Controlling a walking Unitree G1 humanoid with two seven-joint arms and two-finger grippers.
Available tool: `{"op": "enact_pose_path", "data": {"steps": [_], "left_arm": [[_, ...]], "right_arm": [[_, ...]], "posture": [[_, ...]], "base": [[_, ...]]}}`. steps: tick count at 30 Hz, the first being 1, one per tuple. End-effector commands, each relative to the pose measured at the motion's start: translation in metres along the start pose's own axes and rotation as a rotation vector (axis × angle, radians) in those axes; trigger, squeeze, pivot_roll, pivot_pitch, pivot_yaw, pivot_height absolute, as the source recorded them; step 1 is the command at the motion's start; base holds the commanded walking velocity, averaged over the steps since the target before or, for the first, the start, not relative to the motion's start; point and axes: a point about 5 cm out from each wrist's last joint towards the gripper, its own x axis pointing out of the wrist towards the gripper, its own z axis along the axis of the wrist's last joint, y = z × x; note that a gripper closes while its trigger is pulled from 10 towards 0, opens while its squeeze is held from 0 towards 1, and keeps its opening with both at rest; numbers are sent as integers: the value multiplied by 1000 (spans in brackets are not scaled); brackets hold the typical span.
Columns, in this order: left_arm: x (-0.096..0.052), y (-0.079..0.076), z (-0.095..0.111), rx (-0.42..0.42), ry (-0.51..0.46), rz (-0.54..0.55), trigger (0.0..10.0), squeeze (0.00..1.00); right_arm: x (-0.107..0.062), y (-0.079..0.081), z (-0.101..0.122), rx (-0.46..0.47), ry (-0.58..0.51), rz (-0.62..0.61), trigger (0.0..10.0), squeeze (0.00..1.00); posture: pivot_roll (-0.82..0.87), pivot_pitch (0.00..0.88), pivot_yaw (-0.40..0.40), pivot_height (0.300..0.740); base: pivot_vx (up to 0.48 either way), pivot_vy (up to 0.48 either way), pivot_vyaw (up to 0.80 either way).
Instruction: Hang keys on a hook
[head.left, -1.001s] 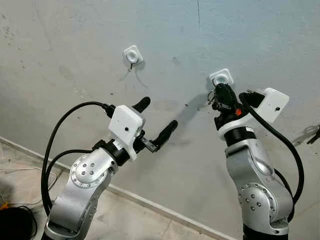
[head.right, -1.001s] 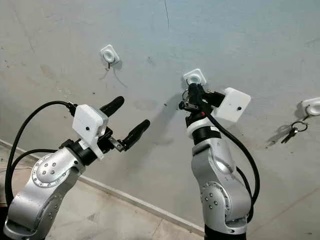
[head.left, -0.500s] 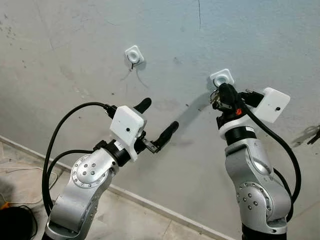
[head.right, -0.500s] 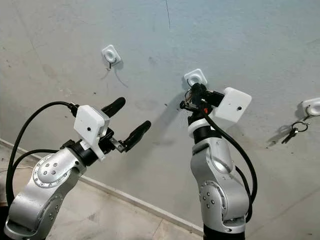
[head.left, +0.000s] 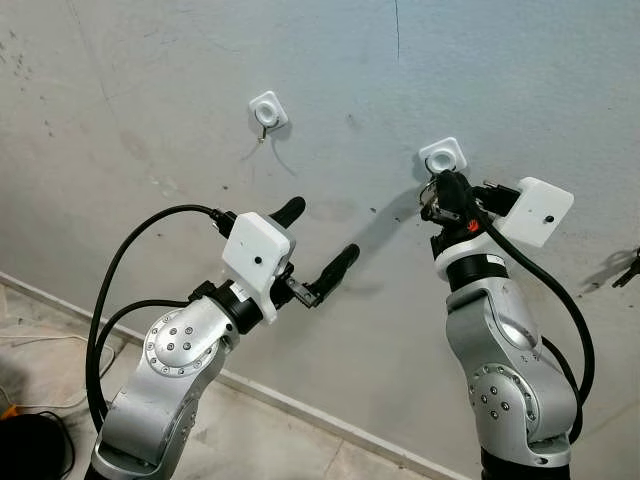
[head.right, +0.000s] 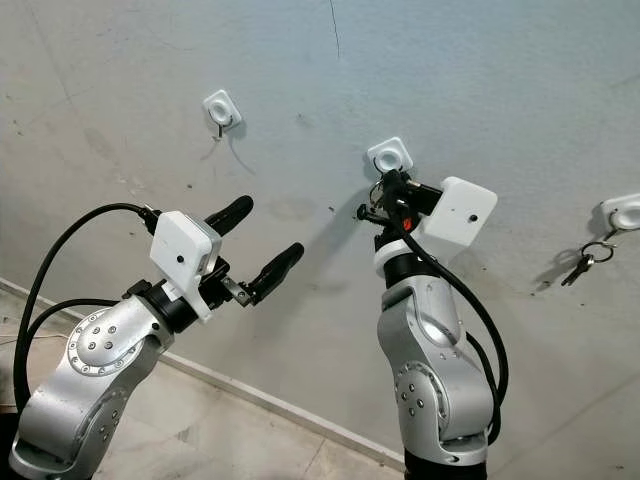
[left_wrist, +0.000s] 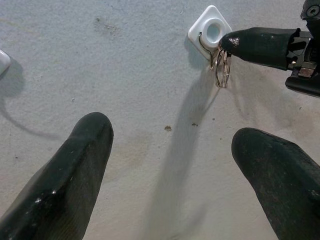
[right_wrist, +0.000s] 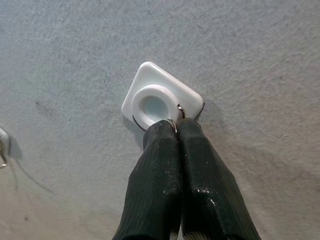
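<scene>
My right gripper (right_wrist: 176, 131) is sitting right up against the middle hook (right_wrist: 159, 102), fingers pressed together and pinching the key ring (left_wrist: 222, 67) between the tips. From my right wrist cam I'm seeing a thin bit of silver wire poking out where the two black fingers (right_wrist: 200, 170) are meeting, just touching the lower edge of the white square mount. My left wrist cam is giving the better angle: the ring is dangling off the fingertip just beside the little metal hook, right under the white plate. Whether the ring is actually over the hook wire or only next to it, I can't tell from these pictures.

My left gripper (head.left: 318, 250) is hanging out in the air well away from the wall (head.left: 150, 90), fingers spread wide and holding nothing. It's pointing roughly toward the middle hook, so I'm getting that side view for free.

Other stuff I'm looking at: another white hook (head.left: 267, 110) is stuck on the wall up and to my left, with just its bare metal hook showing. Far off to my right a third hook (head.right: 624, 213) is carrying another set of keys (head.right: 582, 262), hanging down and casting a shadow on the grey plaster. Tile floor (head.left: 40, 330) is showing down at the bottom left.
</scene>
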Motion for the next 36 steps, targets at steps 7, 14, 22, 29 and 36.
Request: {"op": "enact_pose_path", "data": {"steps": [7, 14, 22, 29, 36], "left_arm": [[3, -2, 2, 3, 1, -21, 10000, 0], [3, -3, 1, 2, 5, -24, 10000, 0], [3, -3, 1, 2, 5, -24, 10000, 0], [3, -3, 1, 2, 5, -24, 10000, 0], [3, -3, 1, 2, 5, -24, 10000, 0]], "right_arm": [[0, 13, -10, 125, 44, 30, 10000, 0], [1, 21, -18, 147, 76, 88, 10000, 0], [1, 21, -18, 147, 76, 88, 10000, 0], [1, 21, -18, 147, 76, 88, 10000, 0], [1, 21, -18, 147, 76, 88, 10000, 0]], "posture": [[183, 0, -50, 740], [183, 0, -51, 740], [183, 0, -51, 740], [183, 0, -51, 740], [183, 0, -51, 740]], "base": [[0, 0, 0], [0, 0, 0], [0, 0, 0], [0, 0, 0], [0, 0, 0]]}}
